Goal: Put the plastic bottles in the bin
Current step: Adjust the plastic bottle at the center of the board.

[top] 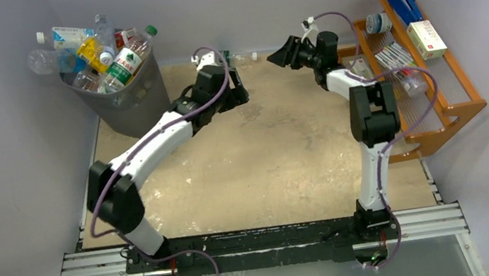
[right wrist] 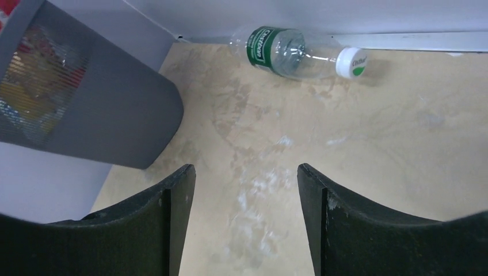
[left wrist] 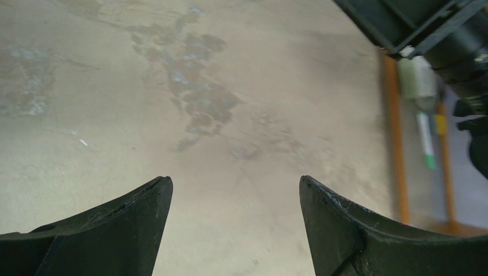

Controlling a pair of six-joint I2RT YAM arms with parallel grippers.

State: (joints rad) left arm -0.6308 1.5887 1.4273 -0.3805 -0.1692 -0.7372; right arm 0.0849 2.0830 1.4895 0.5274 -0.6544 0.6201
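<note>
The dark grey bin (top: 128,103) stands at the back left, heaped with plastic bottles (top: 119,67) above its rim. One clear bottle (right wrist: 288,49) with a green label and a white cap lies on its side against the back wall. In the top view this bottle (top: 243,57) shows only partly behind the left arm. My right gripper (right wrist: 246,169) is open and empty, and points at the table short of that bottle; it is at the back centre in the top view (top: 274,57). My left gripper (left wrist: 236,184) is open and empty above bare table, just in front of the bottle (top: 243,92).
The orange wooden rack (top: 432,63) with boxes and pens stands along the right side; its rail (left wrist: 394,132) shows in the left wrist view. The bin's wall (right wrist: 109,109) fills the left of the right wrist view. The two grippers face each other at the back centre.
</note>
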